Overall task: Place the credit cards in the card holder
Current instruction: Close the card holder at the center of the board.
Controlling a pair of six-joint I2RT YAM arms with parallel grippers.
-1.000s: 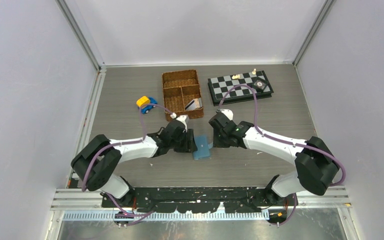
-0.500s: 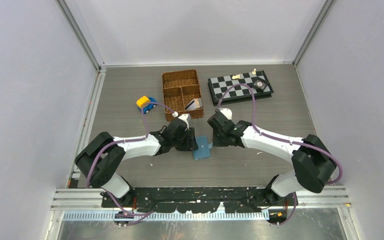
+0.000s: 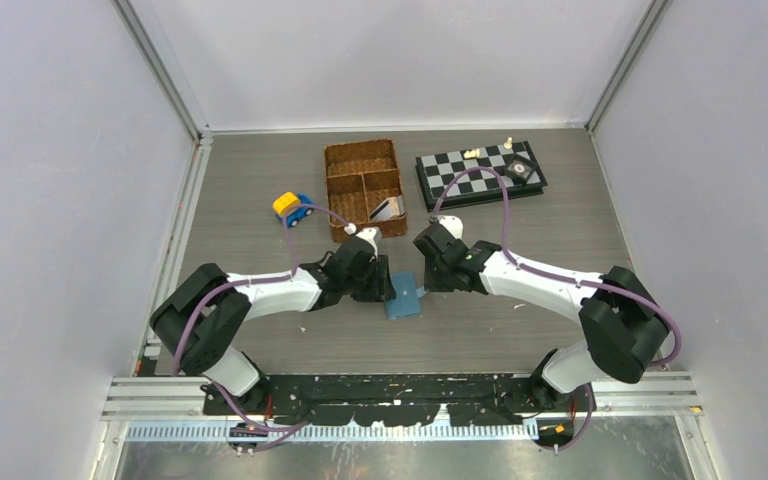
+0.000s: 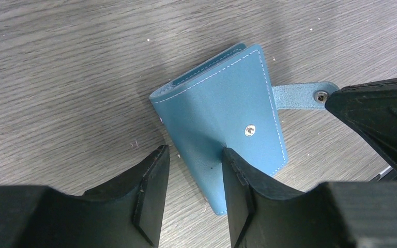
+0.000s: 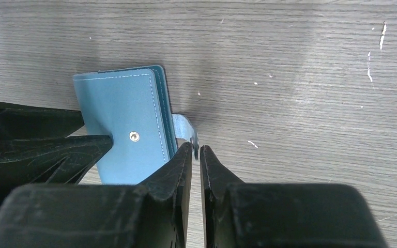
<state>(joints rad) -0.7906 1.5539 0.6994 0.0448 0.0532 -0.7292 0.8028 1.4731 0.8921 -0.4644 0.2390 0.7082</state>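
Observation:
The teal card holder (image 3: 403, 298) lies folded shut on the table between both arms. In the left wrist view, my left gripper (image 4: 194, 152) is open. One finger rests on the holder's cover (image 4: 222, 103), beside its snap stud, and the other stands on the bare table past the holder's edge. My right gripper (image 5: 196, 148) is shut on the end of the holder's snap tab (image 5: 185, 128), which sticks out sideways. The credit cards (image 3: 388, 208) stand in a compartment of the wicker basket, away from both grippers.
A brown divided wicker basket (image 3: 345, 165) stands behind the arms at centre. A chessboard (image 3: 480, 172) with a few pieces lies to its right. A small blue and yellow toy car (image 3: 293, 208) is to its left. Grey walls enclose the table.
My right gripper's jaws have closed in around the snap tab. The left jaws have narrowed a little. Both arms have barely shifted, and the holder has stayed in place.

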